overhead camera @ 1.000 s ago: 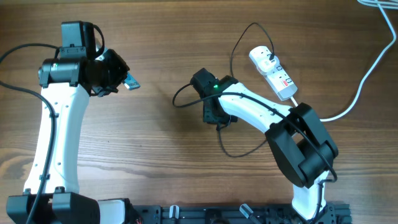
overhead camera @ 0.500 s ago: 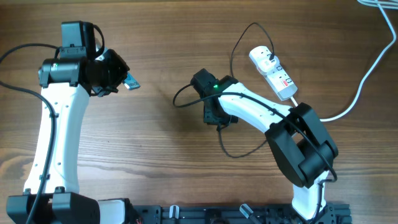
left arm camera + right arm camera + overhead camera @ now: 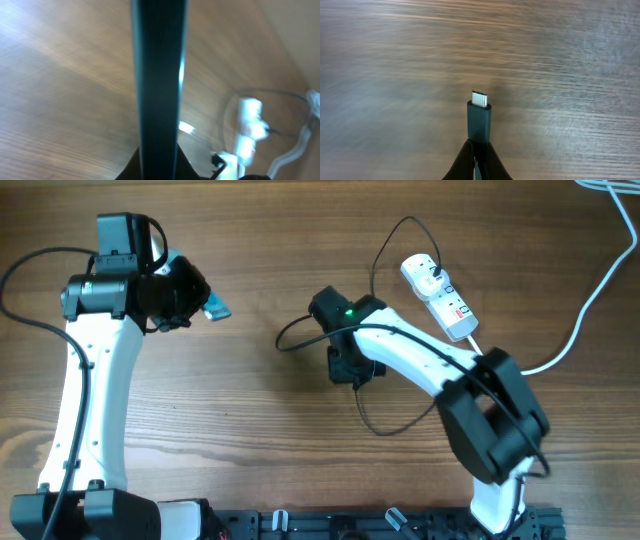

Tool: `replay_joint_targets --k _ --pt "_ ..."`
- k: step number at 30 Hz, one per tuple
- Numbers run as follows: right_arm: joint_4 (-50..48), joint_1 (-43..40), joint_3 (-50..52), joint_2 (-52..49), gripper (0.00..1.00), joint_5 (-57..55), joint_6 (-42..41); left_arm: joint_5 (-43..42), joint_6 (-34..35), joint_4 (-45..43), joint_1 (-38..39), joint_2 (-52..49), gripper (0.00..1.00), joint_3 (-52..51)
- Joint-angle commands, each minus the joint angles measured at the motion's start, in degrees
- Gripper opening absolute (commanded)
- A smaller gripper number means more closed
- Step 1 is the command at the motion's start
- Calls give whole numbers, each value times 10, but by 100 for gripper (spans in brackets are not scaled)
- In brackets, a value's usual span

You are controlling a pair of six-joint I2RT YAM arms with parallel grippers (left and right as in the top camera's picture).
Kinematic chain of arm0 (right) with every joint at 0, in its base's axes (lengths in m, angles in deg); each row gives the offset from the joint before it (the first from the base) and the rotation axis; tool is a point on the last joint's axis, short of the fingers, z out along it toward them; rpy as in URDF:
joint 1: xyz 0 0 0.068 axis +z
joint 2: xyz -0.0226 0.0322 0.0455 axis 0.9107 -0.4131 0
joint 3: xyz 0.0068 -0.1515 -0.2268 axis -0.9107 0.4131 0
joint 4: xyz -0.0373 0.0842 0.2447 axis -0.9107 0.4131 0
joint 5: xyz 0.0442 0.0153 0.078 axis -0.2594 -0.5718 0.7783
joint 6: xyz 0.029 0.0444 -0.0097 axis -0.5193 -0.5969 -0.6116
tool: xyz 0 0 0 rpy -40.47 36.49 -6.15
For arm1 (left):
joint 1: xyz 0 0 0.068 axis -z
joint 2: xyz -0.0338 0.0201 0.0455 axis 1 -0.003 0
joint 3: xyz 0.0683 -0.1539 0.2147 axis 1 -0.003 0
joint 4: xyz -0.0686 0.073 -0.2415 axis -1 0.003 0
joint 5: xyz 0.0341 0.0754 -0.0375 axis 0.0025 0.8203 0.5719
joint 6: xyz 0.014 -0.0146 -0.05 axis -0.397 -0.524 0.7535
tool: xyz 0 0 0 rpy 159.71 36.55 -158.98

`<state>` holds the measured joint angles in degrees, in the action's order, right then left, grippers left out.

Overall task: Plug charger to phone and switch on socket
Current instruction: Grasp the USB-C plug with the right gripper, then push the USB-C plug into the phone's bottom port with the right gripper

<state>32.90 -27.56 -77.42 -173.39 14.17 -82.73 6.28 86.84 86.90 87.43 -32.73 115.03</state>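
My left gripper [image 3: 195, 300] is shut on the phone [image 3: 214, 308], whose cyan screen edge sticks out to the right of the fingers; in the left wrist view the phone [image 3: 157, 75] shows edge-on as a dark vertical bar. My right gripper [image 3: 345, 370] is shut on the charger plug [image 3: 480, 117], a black tip with a metal end pointing away over the wood. The thin black charger cable [image 3: 385, 250] loops from the right gripper up to the socket [image 3: 440, 295], a white power strip with red switches at the upper right, also blurred in the left wrist view [image 3: 245, 135].
The socket's thick white cord [image 3: 590, 290] runs off to the upper right corner. A loop of black cable [image 3: 390, 425] lies on the wood below the right arm. A black rail [image 3: 380, 525] lines the front table edge.
The left gripper with the phone has shifted slightly up and right. The right gripper with the plug has shifted slightly, and the right arm's elbow moved a little down and right.
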Motion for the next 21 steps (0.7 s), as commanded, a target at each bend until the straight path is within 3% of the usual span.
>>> replay_joint_targets --k 1,4,8,12,16,21 --pt "-3 -2 -41 112 4 155 144 -243 -101 -61 0 0 4 1" --pt "0 -1 -41 196 4 204 174 -366 -108 -129 0 0 4 1" --pt "-4 10 -41 254 4 207 155 -445 -109 -168 3 0 4 1" --pt "-29 32 -41 256 5 207 137 -444 -156 -167 34 0 4 1" --pt "-54 38 -41 271 4 214 110 -385 -158 -167 75 0 4 1" --pt "-78 38 -41 312 4 213 110 -412 -162 -170 77 0 4 1"
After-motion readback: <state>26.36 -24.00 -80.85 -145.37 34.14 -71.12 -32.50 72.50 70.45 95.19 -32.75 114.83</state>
